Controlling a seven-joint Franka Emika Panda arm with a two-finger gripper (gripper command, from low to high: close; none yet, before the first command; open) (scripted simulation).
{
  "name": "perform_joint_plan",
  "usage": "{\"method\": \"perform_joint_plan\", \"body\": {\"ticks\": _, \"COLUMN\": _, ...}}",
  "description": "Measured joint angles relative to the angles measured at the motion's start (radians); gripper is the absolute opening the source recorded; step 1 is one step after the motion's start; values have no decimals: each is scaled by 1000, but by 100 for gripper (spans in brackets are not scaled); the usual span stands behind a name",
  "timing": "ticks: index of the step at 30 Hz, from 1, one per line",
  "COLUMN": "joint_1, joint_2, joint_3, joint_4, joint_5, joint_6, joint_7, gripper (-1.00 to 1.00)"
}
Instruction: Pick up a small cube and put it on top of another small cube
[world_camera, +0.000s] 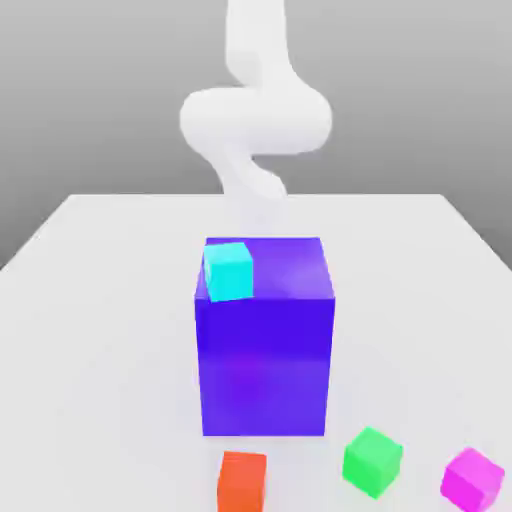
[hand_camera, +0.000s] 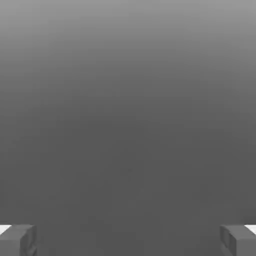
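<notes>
Claw (hand_camera: 128, 240) spread wide, pinching nothing, we see in the hand view. Around the blue-purple block (world_camera: 265, 365) in the exterior view, we find the small magenta-pink cube (world_camera: 472, 481) at four o'clock — on the pale tabletop (world_camera: 110, 330) — and the orange-red cube (world_camera: 242, 483) at six.

The block (world_camera: 265, 365) stands mid-counter (world_camera: 110, 330), with a cube (world_camera: 230, 272) on its top at the near, left corner. Nearer than the block, apart from each other, lie a left-hand cube (world_camera: 242, 484), a middle cube (world_camera: 372, 462) and, at the exterior view's right, a right-hand cube (world_camera: 471, 481).
</notes>
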Motion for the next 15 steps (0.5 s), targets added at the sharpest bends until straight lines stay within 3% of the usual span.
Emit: {"method": "perform_joint_plan", "body": {"ticks": 15, "joint_1": 75, "joint_2": 549, "joint_3": 147, "joint_4": 13, "joint_5": -91, "joint_6": 156, "joint_7": -24, "gripper": 0}}
